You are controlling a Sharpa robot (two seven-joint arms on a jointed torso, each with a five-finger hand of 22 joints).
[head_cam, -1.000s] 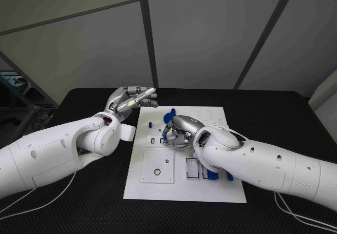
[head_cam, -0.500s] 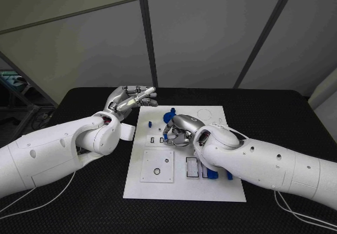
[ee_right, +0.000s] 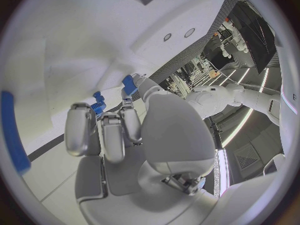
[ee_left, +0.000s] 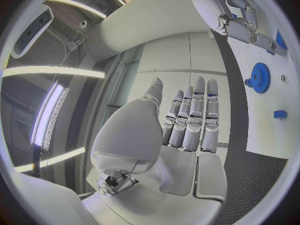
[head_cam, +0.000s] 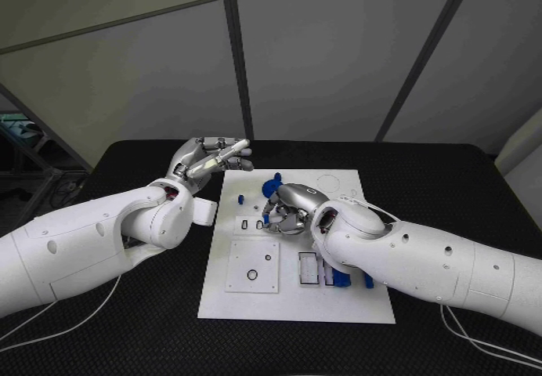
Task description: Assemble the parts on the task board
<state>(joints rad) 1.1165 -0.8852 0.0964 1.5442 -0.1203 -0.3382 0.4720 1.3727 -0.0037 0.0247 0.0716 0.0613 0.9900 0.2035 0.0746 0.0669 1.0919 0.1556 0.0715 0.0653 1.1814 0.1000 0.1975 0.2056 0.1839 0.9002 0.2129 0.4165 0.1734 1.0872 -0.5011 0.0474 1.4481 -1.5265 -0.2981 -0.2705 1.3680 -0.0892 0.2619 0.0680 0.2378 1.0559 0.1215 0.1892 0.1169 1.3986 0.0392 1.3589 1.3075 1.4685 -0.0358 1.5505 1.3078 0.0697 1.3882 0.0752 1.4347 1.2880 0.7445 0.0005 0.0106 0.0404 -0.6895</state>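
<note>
The white task board lies in the middle of the table. My right hand is low over its upper middle with fingers curled in. In the right wrist view its thumb and a finger pinch a small blue part, and the toothed blue gear stands just beyond the fingertips. The gear sits near the board's far edge, with a small blue peg to its left. My left hand is raised beyond the board's far left corner, fingers straight and holding nothing.
Long blue parts lie by my right forearm, next to a white rectangular block. A square plate with holes is on the board's left half. Black table surrounds the board.
My right hand has stayed where it was. My left hand stays raised in the same place.
</note>
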